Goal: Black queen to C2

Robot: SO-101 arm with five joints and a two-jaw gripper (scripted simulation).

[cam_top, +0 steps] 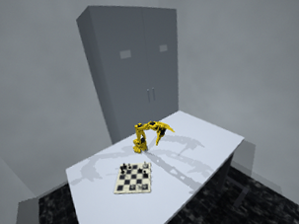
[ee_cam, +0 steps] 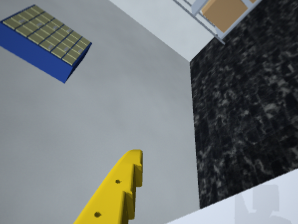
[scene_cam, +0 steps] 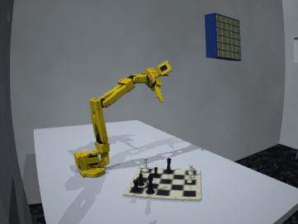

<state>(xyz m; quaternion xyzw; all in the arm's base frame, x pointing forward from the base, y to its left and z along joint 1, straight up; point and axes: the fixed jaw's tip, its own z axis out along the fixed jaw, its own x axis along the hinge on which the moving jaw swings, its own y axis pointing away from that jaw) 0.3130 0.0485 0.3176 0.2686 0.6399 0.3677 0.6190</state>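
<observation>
The small chessboard (scene_cam: 166, 184) lies on the white table in front of the arm's base; it also shows in the top view (cam_top: 135, 179). Several black and white pieces stand upright on it. A tall black piece (scene_cam: 169, 165) stands near the board's far edge; I cannot tell for sure that it is the queen. My gripper (scene_cam: 158, 92) is open and empty, raised high above the table and well away from the board, beyond its far edge. In the wrist view only one yellow jaw (ee_cam: 131, 167) shows, against the wall and floor; the board is out of that view.
The arm's yellow base (scene_cam: 91, 162) sits on the table to the left of the board. A grey cabinet (cam_top: 134, 65) stands behind the table. A blue panel (scene_cam: 222, 36) hangs on the wall.
</observation>
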